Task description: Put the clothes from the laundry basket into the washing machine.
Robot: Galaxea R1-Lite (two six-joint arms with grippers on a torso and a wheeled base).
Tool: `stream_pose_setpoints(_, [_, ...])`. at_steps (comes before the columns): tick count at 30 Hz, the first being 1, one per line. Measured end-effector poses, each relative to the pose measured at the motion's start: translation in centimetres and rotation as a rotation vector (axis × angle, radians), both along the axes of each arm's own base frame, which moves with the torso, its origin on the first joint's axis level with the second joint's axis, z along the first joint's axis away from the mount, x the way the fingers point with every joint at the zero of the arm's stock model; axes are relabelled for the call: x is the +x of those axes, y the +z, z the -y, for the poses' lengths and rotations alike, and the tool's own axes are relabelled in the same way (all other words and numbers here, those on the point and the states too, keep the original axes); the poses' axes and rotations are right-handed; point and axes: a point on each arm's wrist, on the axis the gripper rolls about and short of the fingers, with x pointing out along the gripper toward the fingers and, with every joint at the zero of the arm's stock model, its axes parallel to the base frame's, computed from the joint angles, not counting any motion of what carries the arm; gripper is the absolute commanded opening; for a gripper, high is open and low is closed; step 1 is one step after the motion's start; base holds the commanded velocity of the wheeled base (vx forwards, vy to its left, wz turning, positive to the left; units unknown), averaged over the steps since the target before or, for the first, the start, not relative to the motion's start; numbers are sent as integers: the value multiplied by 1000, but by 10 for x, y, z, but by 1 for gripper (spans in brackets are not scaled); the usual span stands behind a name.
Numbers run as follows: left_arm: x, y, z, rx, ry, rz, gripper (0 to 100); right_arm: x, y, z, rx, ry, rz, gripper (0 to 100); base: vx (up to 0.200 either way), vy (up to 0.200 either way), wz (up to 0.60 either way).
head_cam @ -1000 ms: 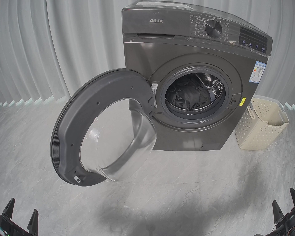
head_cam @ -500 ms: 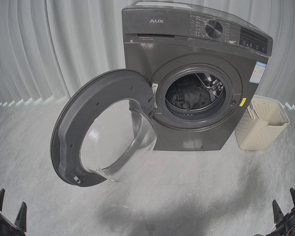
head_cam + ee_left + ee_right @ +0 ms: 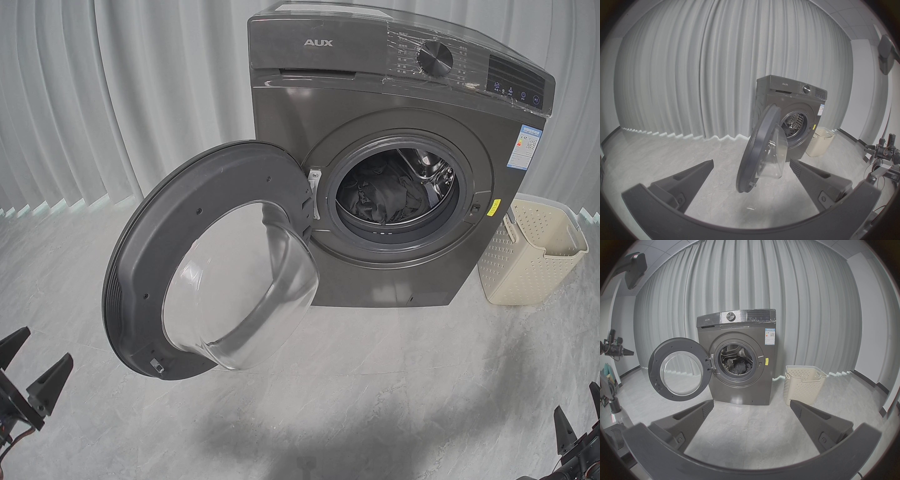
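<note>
A grey washing machine (image 3: 400, 94) stands ahead with its round door (image 3: 206, 262) swung wide to the left. Dark clothes (image 3: 381, 194) lie inside the drum. A cream laundry basket (image 3: 531, 250) sits on the floor right of the machine. My left gripper (image 3: 34, 359) hangs open and empty at the lower left, well short of the door. My right gripper (image 3: 581, 415) is open and empty at the lower right. The left wrist view has the door (image 3: 761, 147) edge-on between the left gripper's fingers (image 3: 689, 179). The right wrist view faces the machine (image 3: 740, 355), the clothes (image 3: 737, 365) and the basket (image 3: 804, 382).
Pale curtains (image 3: 125, 94) close off the wall behind the machine. The marble-look floor (image 3: 375, 387) between me and the machine is bare. The open door juts far out into the space at the left front.
My left gripper has swung up and turned at the lower left edge of the head view. The right gripper, machine, door and basket have stayed put.
</note>
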Motion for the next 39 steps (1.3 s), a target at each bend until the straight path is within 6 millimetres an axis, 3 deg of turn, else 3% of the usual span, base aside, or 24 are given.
stream_pose_setpoints(12, [80,21,13,0,-88,-82,100,0,0,0,0,0,0,100,0,0,0])
stream_pose_setpoints(21, [127,18,20,-1,-98,-84,100,0,0,0,0,0,0,100,0,0,0])
stream_pose_setpoints(30, [140,9,33,-9,-194,-127,100,0,0,0,0,0,0,100,0,0,0])
stream_pose_setpoints(39, [122,16,56,-75,-343,-107,100,0,0,0,0,0,0,100,0,0,0])
